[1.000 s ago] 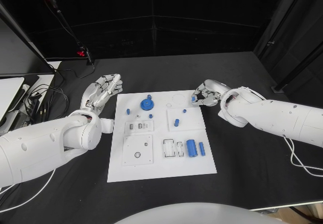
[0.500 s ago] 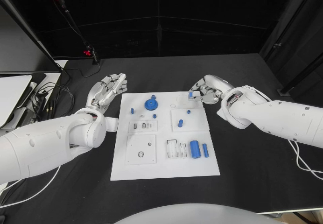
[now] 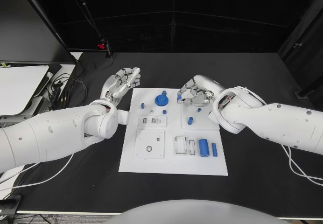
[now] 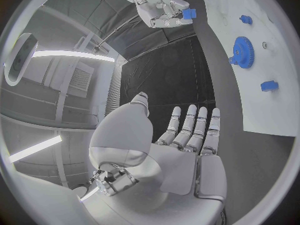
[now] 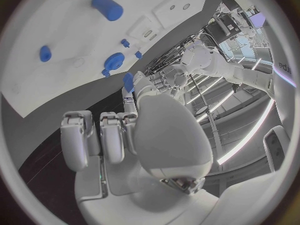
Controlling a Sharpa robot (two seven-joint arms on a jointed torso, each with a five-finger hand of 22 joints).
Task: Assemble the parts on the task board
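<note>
From the head view, the right hand (image 3: 195,92) is pinching a small blue piece (image 3: 179,96) above the white board (image 3: 173,161), probably bound for a nearby socket. In the left wrist view, the left hand (image 4: 187,150) is lying flat, empty.

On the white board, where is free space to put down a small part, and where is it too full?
The task board is bare along its near strip, below the square plate and the blue cylinder. The black table to the board's near right is also free. The far end is crowded: the blue gear, small blue pegs and the right hand, which holds a blue part.
</note>
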